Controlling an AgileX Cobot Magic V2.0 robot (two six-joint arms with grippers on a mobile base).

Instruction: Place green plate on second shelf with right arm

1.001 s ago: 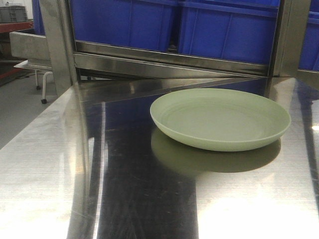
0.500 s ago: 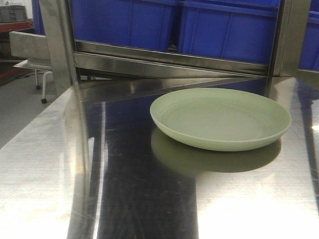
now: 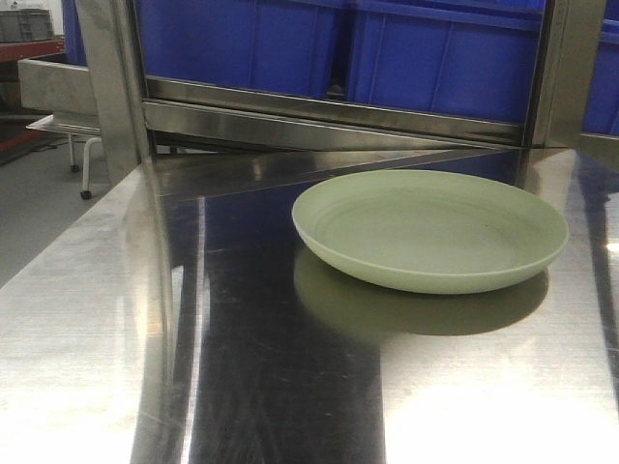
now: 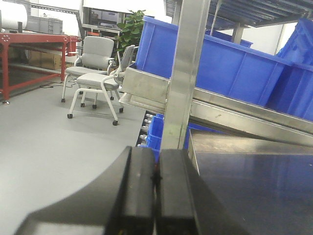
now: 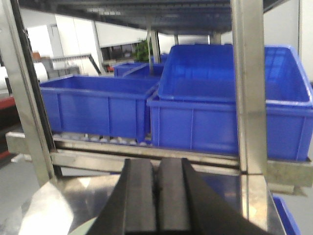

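The steel rack [image 3: 111,87] is the biggest hazard. Its uprights stand at 10 and 2 o'clock in the front view, and the shelf behind them at 12 o'clock is packed with blue crates [image 3: 435,58]. A wide plate carried in could clip a post or a crate wall and be knocked out of the grip. The polished steel surface [image 3: 87,319] is the next risk. It looks slick, so a nudge on the rim may send the plate skating instead of lifting.

The green plate [image 3: 430,230] lies flat on that surface at about 3 o'clock from the middle of the front view, with nothing touching it. Its rim is low and shallow, so a pinch would get little bite and could slip.

The right gripper [image 5: 157,169] has its fingers pressed together and holds nothing, so it must spread before any grasp. It points toward the crates at 12 o'clock. A pale curve at its 7 o'clock may be the plate's edge, though that cannot be told for sure; if so, the plate sits below and apart from the fingers. The left gripper [image 4: 156,156] is likewise closed and empty.
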